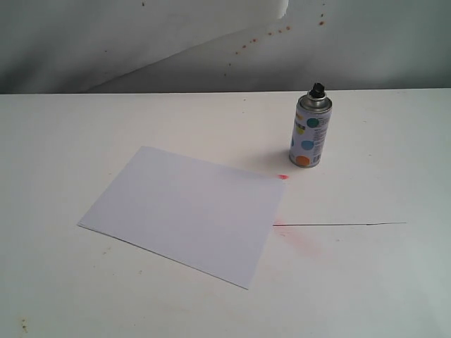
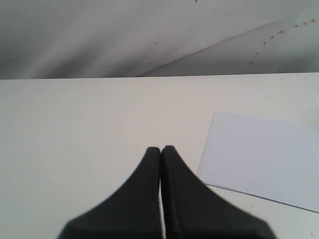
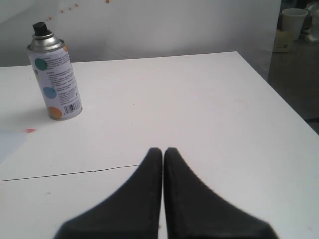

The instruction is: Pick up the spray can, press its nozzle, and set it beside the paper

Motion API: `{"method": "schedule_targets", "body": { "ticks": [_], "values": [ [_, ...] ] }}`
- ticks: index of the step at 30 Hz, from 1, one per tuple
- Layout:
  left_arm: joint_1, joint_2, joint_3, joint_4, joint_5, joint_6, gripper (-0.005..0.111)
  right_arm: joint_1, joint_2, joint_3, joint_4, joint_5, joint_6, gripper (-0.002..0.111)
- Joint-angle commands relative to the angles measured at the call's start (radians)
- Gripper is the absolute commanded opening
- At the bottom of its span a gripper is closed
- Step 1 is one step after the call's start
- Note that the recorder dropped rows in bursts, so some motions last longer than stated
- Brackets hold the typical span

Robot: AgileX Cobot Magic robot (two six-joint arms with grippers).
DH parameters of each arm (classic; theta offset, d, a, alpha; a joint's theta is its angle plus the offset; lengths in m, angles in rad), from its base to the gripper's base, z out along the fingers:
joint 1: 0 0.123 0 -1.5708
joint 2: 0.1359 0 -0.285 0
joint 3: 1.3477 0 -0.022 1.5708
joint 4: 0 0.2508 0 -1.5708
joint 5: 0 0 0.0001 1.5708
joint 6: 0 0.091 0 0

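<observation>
The spray can [image 1: 310,132] stands upright on the white table, white with coloured dots and a silver top, its black nozzle [image 1: 318,89] on the dome. It also shows in the right wrist view as the spray can [image 3: 54,79] with nozzle [image 3: 41,29], well away from my right gripper [image 3: 163,150], which is shut and empty. The paper [image 1: 184,210] lies flat left of the can; a part of the paper [image 2: 264,157] shows beside my left gripper [image 2: 161,149], shut and empty. Neither gripper shows in the exterior view.
A small red paint spot [image 1: 283,177] and a faint pink smear [image 1: 303,243] mark the table near the paper's right corner. A thin dark seam [image 1: 345,224] runs across the tabletop. The table's side edge [image 3: 279,94] drops off in the right wrist view; a grey backdrop [image 1: 141,42] hangs behind.
</observation>
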State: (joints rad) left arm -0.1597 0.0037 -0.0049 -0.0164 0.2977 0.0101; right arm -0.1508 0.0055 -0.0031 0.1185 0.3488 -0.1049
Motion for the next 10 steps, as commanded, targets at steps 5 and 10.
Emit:
{"method": "schedule_targets", "body": {
  "ticks": [5, 10],
  "values": [
    [-0.005, -0.004, 0.005, 0.003, -0.004, -0.01, 0.0, 0.002, -0.006, 0.003, -0.014, 0.004, 0.005, 0.001],
    [-0.005, -0.004, 0.005, 0.003, -0.004, -0.01, 0.0, 0.002, -0.006, 0.003, -0.014, 0.004, 0.0, 0.001]
  ]
}}
